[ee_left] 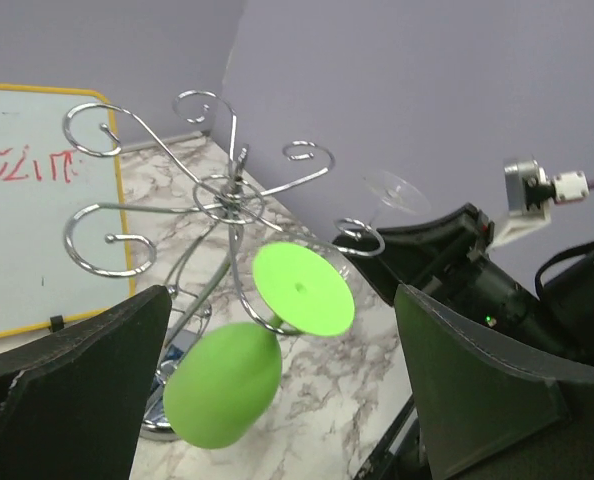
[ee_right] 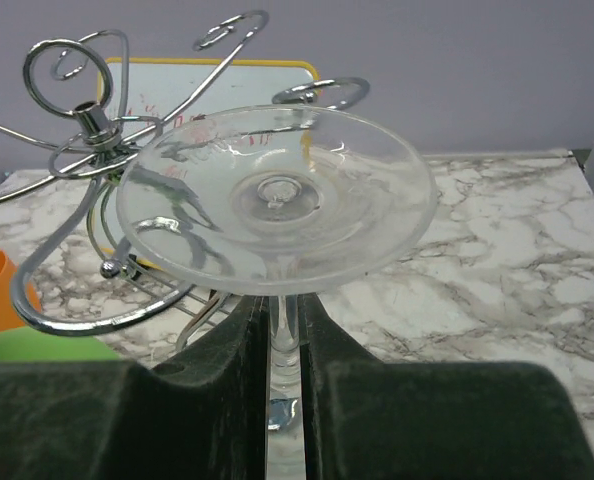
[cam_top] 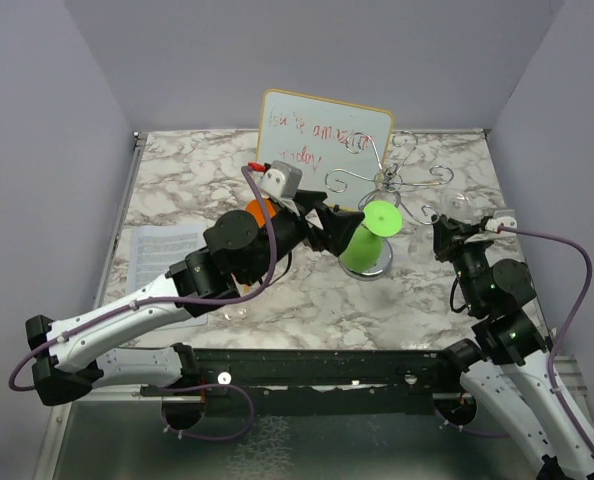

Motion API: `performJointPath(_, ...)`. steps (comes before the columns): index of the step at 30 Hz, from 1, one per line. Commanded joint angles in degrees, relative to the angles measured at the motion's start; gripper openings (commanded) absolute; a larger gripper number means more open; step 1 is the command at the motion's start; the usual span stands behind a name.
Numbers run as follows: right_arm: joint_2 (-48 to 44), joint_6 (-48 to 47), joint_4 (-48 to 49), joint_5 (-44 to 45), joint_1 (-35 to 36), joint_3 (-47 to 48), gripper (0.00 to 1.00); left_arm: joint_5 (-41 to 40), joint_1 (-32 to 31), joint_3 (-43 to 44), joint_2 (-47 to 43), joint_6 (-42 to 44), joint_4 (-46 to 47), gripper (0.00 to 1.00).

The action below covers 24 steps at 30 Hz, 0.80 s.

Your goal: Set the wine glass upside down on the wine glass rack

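Observation:
The silver wire rack (cam_top: 385, 180) stands right of centre, in front of the whiteboard. A green wine glass (cam_top: 365, 247) hangs upside down on one of its arms, foot up. My left gripper (cam_top: 339, 226) is open and empty, with its fingers spread wide just short of the green glass (ee_left: 222, 385). My right gripper (cam_top: 445, 233) is shut on the stem of a clear wine glass (ee_right: 277, 195), held upside down with its foot up, just right of the rack (ee_right: 87, 130). The clear foot (ee_left: 397, 190) is close to a scroll arm; I cannot tell if they touch.
A whiteboard (cam_top: 322, 145) with red writing leans at the back behind the rack. An orange object (cam_top: 260, 212) sits under my left arm. A printed sheet (cam_top: 162, 250) lies at the table's left. Purple walls close in on three sides.

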Motion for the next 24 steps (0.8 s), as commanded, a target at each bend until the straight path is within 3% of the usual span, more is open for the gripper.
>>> performJointPath(1, 4.0, -6.1, 3.9, -5.4, 0.4, 4.2, 0.00, 10.5, 5.7, 4.0, 1.3, -5.4, -4.3, 0.94)
performJointPath(7, 9.6, -5.9, 5.3, -6.7, 0.4, 4.9, 0.00, 11.5, 10.4, 8.1, 4.4, -6.2, -11.5, 0.94)
performJointPath(12, 10.4, -5.6, 6.3, -8.2, 0.4, 4.6, 0.01, 6.6, 14.1, 8.2, 6.2, -10.2, -15.1, 0.94)
performJointPath(24, 8.4, -5.2, 3.9, -15.5, 0.4, 3.7, 0.01, 11.0, 17.6, 5.9, 8.3, -12.5, -12.3, 0.95)
